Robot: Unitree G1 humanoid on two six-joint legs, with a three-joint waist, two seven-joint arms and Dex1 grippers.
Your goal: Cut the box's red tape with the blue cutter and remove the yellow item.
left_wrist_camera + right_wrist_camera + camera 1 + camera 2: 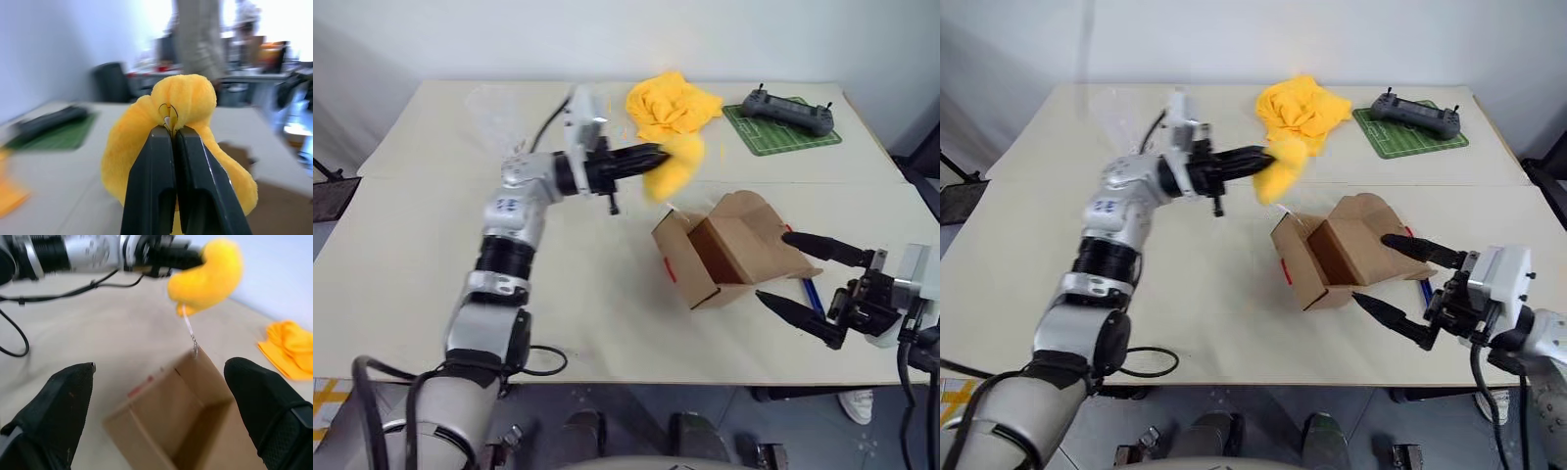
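A pale, matte surface [431,255] carries one small brown cardboard box [724,255], its flap lid thrown open and its plain corrugated inside bare. A scrap of the red tape [669,268] shows on the box's outer side wall. The left gripper [656,157] has its two smooth black jaws pressed together, pinching one soft, fuzzy, curved yellow item [677,164], which juts out past the jaw tips, lifted clear of the surface and off to one side of the box; a thin pale string with a tiny metal clip hangs from the item toward the box rim. The right gripper [785,272] has its two black, tapered, rough-textured jaws spread wide, holding nothing, with the open box's near corner lying between and just ahead of them. A slim blue cutter [812,296] lies flat on the surface between these spread jaws, partly tucked behind the box. Well beyond the left jaws lies one crumpled yellow cloth [671,101] with many folds, and beside it one dark grey handheld controller [789,112] rests on a green mat [773,137] marked with white lines.
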